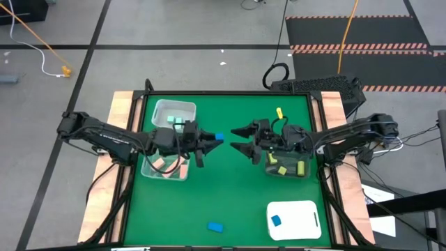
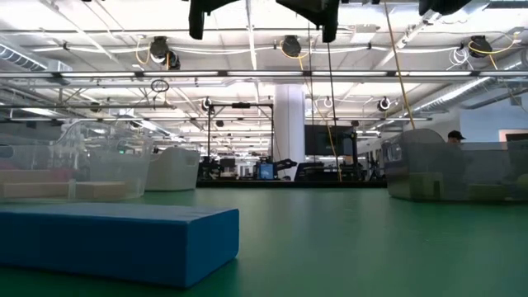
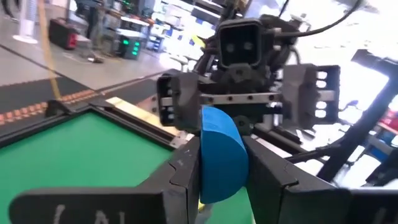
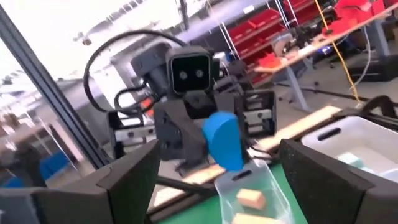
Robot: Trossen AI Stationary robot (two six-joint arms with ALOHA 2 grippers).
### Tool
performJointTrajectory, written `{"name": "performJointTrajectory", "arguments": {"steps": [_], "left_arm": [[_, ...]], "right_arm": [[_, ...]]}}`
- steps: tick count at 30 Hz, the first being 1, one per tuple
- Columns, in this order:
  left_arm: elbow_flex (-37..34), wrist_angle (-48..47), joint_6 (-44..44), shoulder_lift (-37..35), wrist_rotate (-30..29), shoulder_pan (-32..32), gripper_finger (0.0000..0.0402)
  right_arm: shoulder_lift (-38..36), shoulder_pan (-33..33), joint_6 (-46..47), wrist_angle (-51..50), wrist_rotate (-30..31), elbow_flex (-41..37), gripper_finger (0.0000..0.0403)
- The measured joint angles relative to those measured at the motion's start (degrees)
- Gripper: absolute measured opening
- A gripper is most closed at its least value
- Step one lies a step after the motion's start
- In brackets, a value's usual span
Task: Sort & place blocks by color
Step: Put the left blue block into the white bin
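above the worktop's (image 1: 230, 188) middle, the level left gripper (image 1: 217, 139) pinches a rounded blue block (image 3: 221, 152), facing the right gripper (image 1: 238, 139), spread wide.

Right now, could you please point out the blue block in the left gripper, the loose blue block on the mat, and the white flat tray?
blue block held by the left gripper (image 1: 219, 137), high view, its top face.
loose blue block (image 1: 215, 226), high view, its centre.
white flat tray (image 1: 303, 222), high view, bare floor.
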Motion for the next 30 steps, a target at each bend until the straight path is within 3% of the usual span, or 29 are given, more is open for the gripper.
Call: {"name": "performJointTrajectory", "arguments": {"steps": [9,17,24,30], "left_arm": [[-0.04,-0.27,-5.29,0.86,5.71,0.07,0.0096],[-0.02,-2.27,-9.7,1.16,6.96,1.12,0.0097],[-0.04,-3.88,-11.29,1.22,6.21,3.83,0.0097],[-0.04,-3.82,-7.82,1.22,6.19,4.64,0.0097]], "right_arm": [[3.96,-0.77,17.23,3.54,0.1,0.01,0.032],[5.14,-0.74,18.59,3.81,0.06,0.01,0.0318],[5.11,-0.76,20.99,3.62,0.15,0.03,0.0291],[5.11,-1.11,21.06,3.61,0.13,0.03,0.0278]]}}
